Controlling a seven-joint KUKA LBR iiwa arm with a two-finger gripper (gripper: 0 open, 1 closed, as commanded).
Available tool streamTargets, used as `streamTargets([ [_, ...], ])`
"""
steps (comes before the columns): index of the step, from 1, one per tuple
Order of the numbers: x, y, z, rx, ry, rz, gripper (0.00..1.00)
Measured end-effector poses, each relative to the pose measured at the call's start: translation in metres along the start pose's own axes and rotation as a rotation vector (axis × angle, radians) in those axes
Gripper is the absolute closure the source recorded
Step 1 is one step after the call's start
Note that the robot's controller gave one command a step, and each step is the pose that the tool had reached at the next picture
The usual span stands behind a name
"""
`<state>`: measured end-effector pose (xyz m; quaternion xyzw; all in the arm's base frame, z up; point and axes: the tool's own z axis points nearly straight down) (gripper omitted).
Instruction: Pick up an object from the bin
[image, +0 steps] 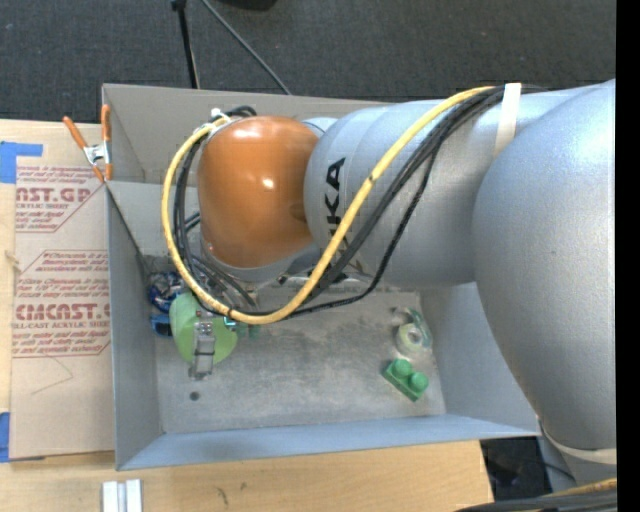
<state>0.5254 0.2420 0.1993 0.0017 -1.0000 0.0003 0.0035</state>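
My gripper (203, 358) reaches down at the bin's left side, just under the arm's orange cover. A pale green rounded thing (186, 322) lies right at the gripper, partly behind it; whether it is gripped is hidden. Just left of it, against the bin's left wall, lies a small blue thing (160, 296), partly hidden by cables.
A small dark green block (405, 379) lies near the bin's front right corner. Just behind it sits a whitish, clear ring-shaped thing (410, 335). The arm with its cables covers the bin's back half.
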Motion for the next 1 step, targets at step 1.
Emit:
streamTargets([
  [1,-0.0024,-0.0017,-0.0047,-0.002,-0.008,0.003,1.00],
])
